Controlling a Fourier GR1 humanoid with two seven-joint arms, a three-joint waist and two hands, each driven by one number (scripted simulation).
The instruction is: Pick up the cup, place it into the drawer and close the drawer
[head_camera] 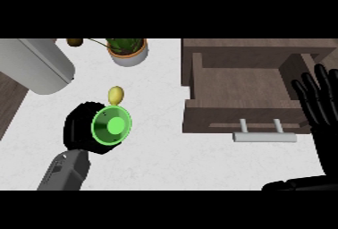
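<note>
Right hand (317,112) open by the drawer (241,85) (pulled out), left hand (82,127) curled round green cup (112,126) — standing upright.

White counter (171,165), potted plant (128,50), yellow fruit (116,94), drawer unit (247,89)

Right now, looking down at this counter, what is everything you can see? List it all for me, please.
cup: one, green, left of centre, seen from above with the left hand curled round it
yellow fruit: one, just beyond the cup; could be a lemon
potted plant: one, green leaves in a pale pot, top centre
brown object: one, small, at the top edge left of the plant; cannot tell what
large pale cylinder: one, top left
drawer: one, dark wood, open, right side
drawer handle: one, pale bar on the drawer's front
counter: one, white marbled
left hand: black, on the cup
right hand: black, open, fingers up, right edge
</note>
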